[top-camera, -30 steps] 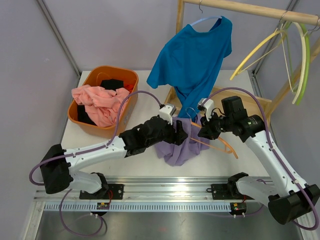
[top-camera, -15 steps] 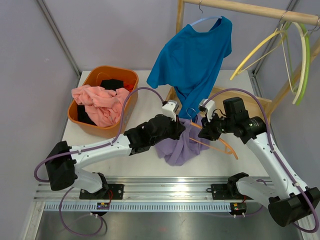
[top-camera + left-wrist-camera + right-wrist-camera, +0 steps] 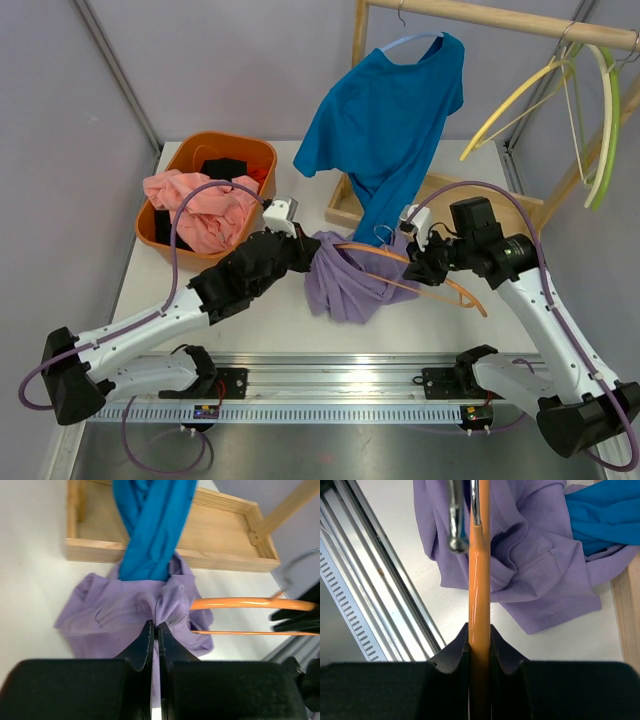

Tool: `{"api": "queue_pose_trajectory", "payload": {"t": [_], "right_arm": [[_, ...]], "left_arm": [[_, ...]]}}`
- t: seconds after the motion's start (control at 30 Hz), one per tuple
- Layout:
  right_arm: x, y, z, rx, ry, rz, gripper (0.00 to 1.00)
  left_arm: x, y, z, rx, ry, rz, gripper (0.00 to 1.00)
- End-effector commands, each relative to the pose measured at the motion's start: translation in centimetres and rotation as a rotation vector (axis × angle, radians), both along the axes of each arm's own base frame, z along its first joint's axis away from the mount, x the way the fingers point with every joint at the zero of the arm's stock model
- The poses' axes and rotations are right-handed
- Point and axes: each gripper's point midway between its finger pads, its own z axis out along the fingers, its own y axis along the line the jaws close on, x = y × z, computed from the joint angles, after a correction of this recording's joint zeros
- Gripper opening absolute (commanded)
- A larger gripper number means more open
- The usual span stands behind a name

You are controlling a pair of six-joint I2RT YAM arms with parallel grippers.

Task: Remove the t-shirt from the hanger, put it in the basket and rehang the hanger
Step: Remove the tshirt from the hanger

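Note:
A purple t-shirt (image 3: 345,288) lies crumpled on the white table, with an orange hanger (image 3: 445,285) partly lying across it. My left gripper (image 3: 308,250) is shut on a bunched fold of the purple t-shirt (image 3: 120,615), pinched at the tips (image 3: 156,626). My right gripper (image 3: 418,268) is shut on the orange hanger (image 3: 479,580), whose bar runs straight up between the jaws (image 3: 479,630). The hanger's metal hook (image 3: 456,520) hangs over the purple t-shirt (image 3: 535,570). In the left wrist view the hanger's two orange arms (image 3: 240,603) stick out to the right of the cloth.
A blue t-shirt (image 3: 385,120) hangs from the wooden rail, its hem reaching the wooden base frame (image 3: 345,200) just behind the purple one. An orange basket (image 3: 165,235) with pink cloth (image 3: 200,205) sits at the left. Yellow-green hangers (image 3: 600,120) hang at the right.
My left gripper has shut on the purple t-shirt and drawn back to the left, dragging the cloth along the hanger. The right gripper has kept hold of the hanger, barely moving.

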Motion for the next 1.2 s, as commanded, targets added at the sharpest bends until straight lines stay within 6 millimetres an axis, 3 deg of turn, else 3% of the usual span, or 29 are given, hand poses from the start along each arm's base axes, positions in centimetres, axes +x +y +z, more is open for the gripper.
{"api": "queue_pose_trajectory", "payload": {"t": [0.0, 0.07, 0.2, 0.3, 0.47, 0.57, 0.67, 0.73, 0.77, 0.8, 0.87, 0.9, 1.0, 1.03, 1.17], "right_arm": [[0.1, -0.1, 3.9, 0.031, -0.149, 0.041, 0.0], [0.4, -0.7, 4.8, 0.014, -0.195, 0.027, 0.0], [-0.1, -1.4, 8.4, 0.013, -0.306, 0.029, 0.0], [-0.8, -1.5, 9.9, 0.017, -0.327, 0.045, 0.0], [-0.9, -1.4, 10.3, 0.03, -0.336, 0.052, 0.0], [-2.4, -0.9, 10.3, 0.049, -0.325, 0.131, 0.0], [-2.5, -1.3, 9.6, 0.029, -0.318, 0.125, 0.0], [-1.9, -1.6, 8.8, 0.007, -0.32, 0.107, 0.0], [-1.7, -1.8, 8.3, -0.008, -0.314, 0.097, 0.0], [-1.5, -1.8, 8.1, -0.012, -0.309, 0.096, 0.0], [-1.4, -1.6, 7.8, -0.012, -0.296, 0.102, 0.0], [-1.3, -1.5, 7.6, -0.014, -0.289, 0.109, 0.0], [-1.4, -1.0, 7.3, 0.002, -0.266, 0.142, 0.0], [-1.5, -0.9, 7.2, 0.001, -0.268, 0.165, 0.0], [-2.9, 0.7, 7.4, 0.066, -0.214, 0.308, 0.0]], "left_arm": [[0.9, 3.3, -1.8, 0.057, 0.007, 0.079, 0.0], [0.9, 4.3, -3.3, 0.084, 0.037, 0.088, 0.0], [0.6, 5.9, -6.4, 0.122, 0.097, 0.108, 0.0], [0.9, 6.6, -7.2, 0.125, 0.12, 0.126, 0.0], [1.1, 6.0, -7.3, 0.118, 0.133, 0.095, 0.0], [1.3, 6.4, -7.3, 0.138, 0.135, 0.109, 0.0], [1.1, 5.8, -6.6, 0.124, 0.105, 0.054, 0.0], [-0.2, 4.4, -5.6, 0.095, 0.081, -0.068, 0.12], [-0.7, 4.1, -5.1, 0.107, 0.048, -0.124, 0.42], [-1.4, 4.1, -3.7, 0.084, 0.005, -0.163, 0.56], [-3.0, 4.2, -2.6, 0.098, -0.047, -0.256, 0.69], [-4.1, 4.5, -0.9, 0.077, -0.102, -0.295, 0.77], [-6.0, 5.8, 0.9, 0.122, -0.199, -0.367, 0.91], [-7.1, 6.3, 1.9, 0.14, -0.274, -0.422, 0.93], [-9.3, 7.2, 2.7, 0.243, -0.398, -0.56, 0.98]]}}
